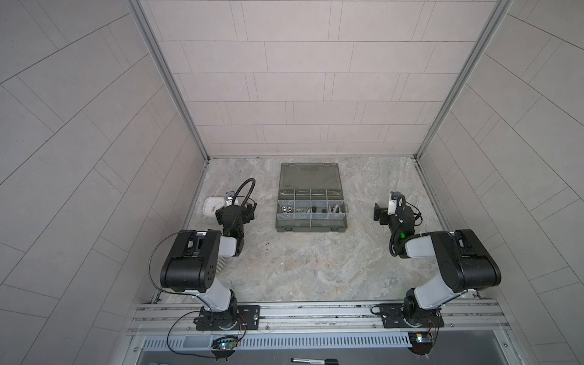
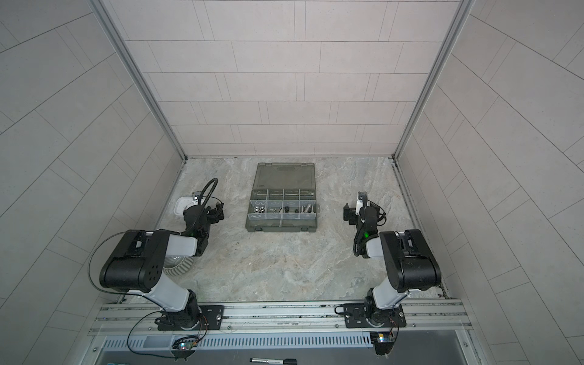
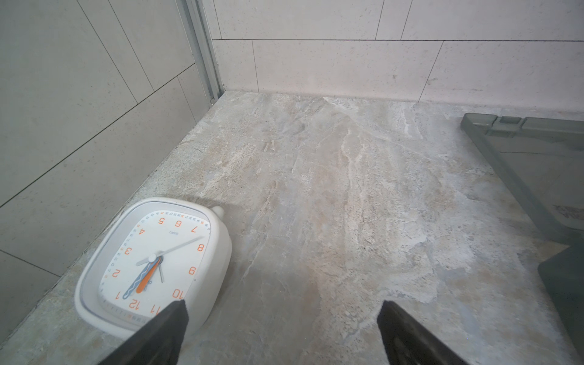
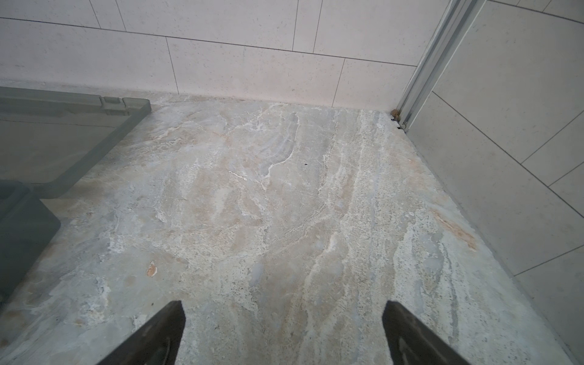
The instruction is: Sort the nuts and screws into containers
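The grey-green organizer case (image 1: 311, 225) (image 2: 281, 228) lies open at mid-table in both top views, its lid flat toward the back wall. Its containers (image 1: 311, 202) are small divided compartments. The middle row holds silver nuts (image 1: 286, 209) (image 2: 259, 208), black nuts (image 1: 314, 209) (image 2: 287, 208) and thick silver screws (image 1: 335, 208) (image 2: 308, 208). My left gripper (image 1: 235, 210) (image 3: 282, 308) hovers open left of the case, with only bare table between its fingers. Right of the case, the right gripper (image 1: 396, 211) (image 4: 284, 308) is open and empty too.
A white square clock (image 1: 211, 207) (image 3: 151, 262) lies beside the left gripper near the left wall. A ribbed grey bowl (image 2: 177, 267) stands partly under the left arm. A black marker (image 1: 313, 360) rests below the front rail. The case lid (image 3: 537, 164) (image 4: 63, 142) edges both wrist views.
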`<action>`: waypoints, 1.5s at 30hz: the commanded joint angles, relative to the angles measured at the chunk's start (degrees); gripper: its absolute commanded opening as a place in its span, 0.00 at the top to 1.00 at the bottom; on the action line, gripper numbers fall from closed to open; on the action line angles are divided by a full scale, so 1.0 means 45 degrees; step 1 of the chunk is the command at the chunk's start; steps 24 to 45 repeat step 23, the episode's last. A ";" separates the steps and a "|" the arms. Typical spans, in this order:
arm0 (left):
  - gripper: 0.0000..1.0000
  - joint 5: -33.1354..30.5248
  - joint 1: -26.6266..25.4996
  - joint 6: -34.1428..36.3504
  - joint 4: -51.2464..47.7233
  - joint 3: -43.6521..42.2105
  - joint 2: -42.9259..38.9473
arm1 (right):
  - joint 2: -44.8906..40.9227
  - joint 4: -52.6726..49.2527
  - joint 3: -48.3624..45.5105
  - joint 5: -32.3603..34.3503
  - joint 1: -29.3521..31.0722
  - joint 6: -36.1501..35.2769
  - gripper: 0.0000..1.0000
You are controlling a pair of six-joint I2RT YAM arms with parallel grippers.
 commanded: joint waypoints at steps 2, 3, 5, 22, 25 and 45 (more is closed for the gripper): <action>0.00 -0.0056 0.0065 -0.0089 0.0468 -0.0166 0.0052 | 0.0133 0.0257 -0.0051 -0.0048 0.0072 -0.0204 0.01; 0.00 -0.0059 0.0063 -0.0080 0.0436 -0.0156 0.0032 | 0.0132 0.0258 -0.0061 -0.0047 0.0065 -0.0215 0.01; 0.00 -0.0058 0.0050 -0.0089 0.0449 -0.0185 0.0013 | 0.0135 0.0262 -0.0054 -0.0048 0.0056 -0.0212 0.01; 0.00 -0.0098 0.0017 -0.0079 0.0391 -0.0185 -0.0026 | 0.0171 0.0090 0.0056 -0.0223 -0.0036 -0.0145 0.01; 0.00 -0.0109 0.0004 -0.0089 0.0374 -0.0167 -0.0027 | 0.0134 0.0107 0.0016 -0.0204 -0.0037 -0.0180 0.01; 0.00 -0.0109 0.0004 -0.0089 0.0374 -0.0167 -0.0027 | 0.0134 0.0107 0.0016 -0.0204 -0.0037 -0.0180 0.01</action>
